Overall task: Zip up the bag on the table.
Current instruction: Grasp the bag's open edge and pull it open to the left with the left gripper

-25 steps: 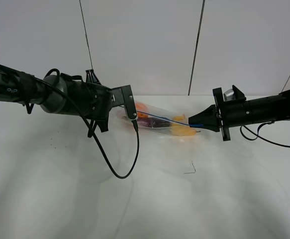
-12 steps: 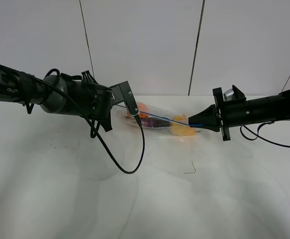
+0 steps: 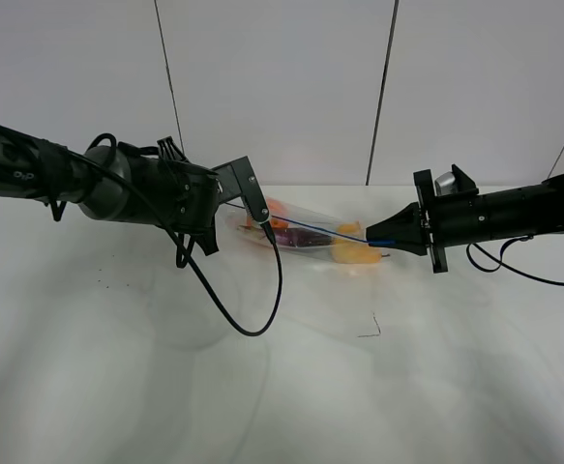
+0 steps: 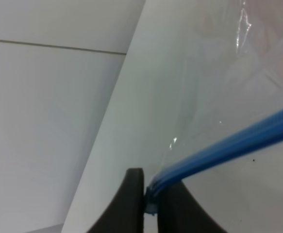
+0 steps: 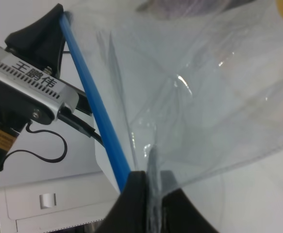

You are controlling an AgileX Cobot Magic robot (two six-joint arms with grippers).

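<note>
The bag (image 3: 306, 242) lies far-centre on the table (image 3: 407, 387), left jaws pinching one end of its blue zipper strip (image 4: 228, 148), right jaws the clear film beside the other. A clean seal likely needs the strip drawn straight and one pair slid along it under even pressure. Clear, crinkly film covers rounded orange, purple and yellow produce (image 3: 356, 255).

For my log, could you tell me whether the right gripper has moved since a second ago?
No: the right gripper stays put, tip still just below the wall seam.

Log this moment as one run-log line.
left gripper: shut on bag | right gripper: shut on bag | zipper strip: taut between them
</note>
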